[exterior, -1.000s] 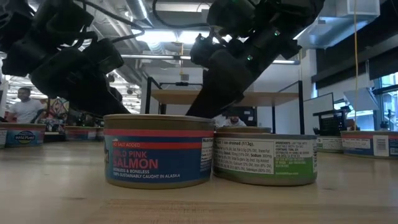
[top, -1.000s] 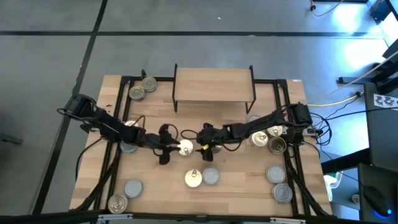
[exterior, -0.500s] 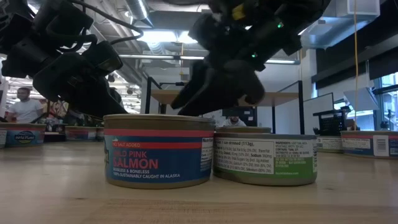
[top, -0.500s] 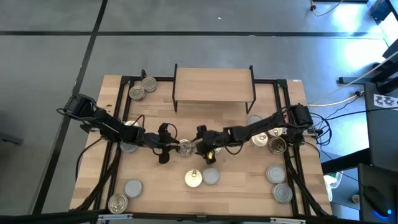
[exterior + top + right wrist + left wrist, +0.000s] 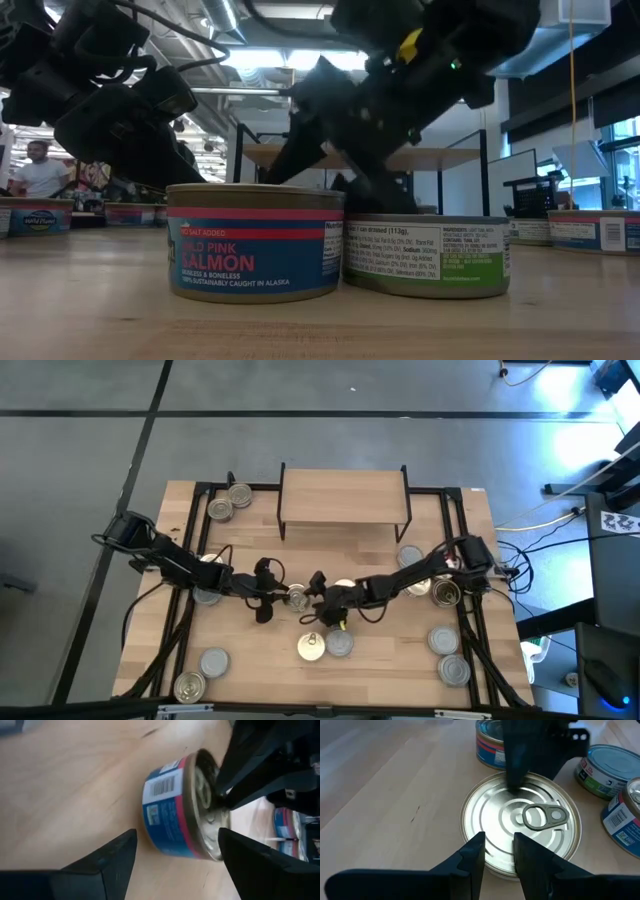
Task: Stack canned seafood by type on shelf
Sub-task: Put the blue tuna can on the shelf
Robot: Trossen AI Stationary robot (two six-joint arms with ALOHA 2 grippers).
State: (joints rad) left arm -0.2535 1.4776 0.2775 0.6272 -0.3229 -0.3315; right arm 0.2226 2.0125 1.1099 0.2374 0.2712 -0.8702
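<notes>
A can of seafood with a silver pull-tab top and a blue and red label stands at the table's middle, in front of the light-wood shelf. My left gripper comes from the left, its fingers a narrow gap apart at the can's near rim. From the right comes my right gripper, rolled on its side and open wide. The can is ahead of it, between the lines of its two fingers. Two more cans stand side by side near the front edge. My left gripper has its two fingertips over the lid's near rim, slanting down from the table's left. The rim is most likely pinched between them. In the right wrist view they meet the lid. My right gripper has one finger over the lid's far part; I cannot tell whether it touches.
Other cans stand in small groups: far left, near left, right and near right. The pair near the front is just before my right gripper. The shelf's top board is bare.
My right gripper has come down toward the near edge, closer to the silver-topped can. It has rolled about its own axis, so one finger now stands over the can's lid. My left gripper has stayed at the can.
</notes>
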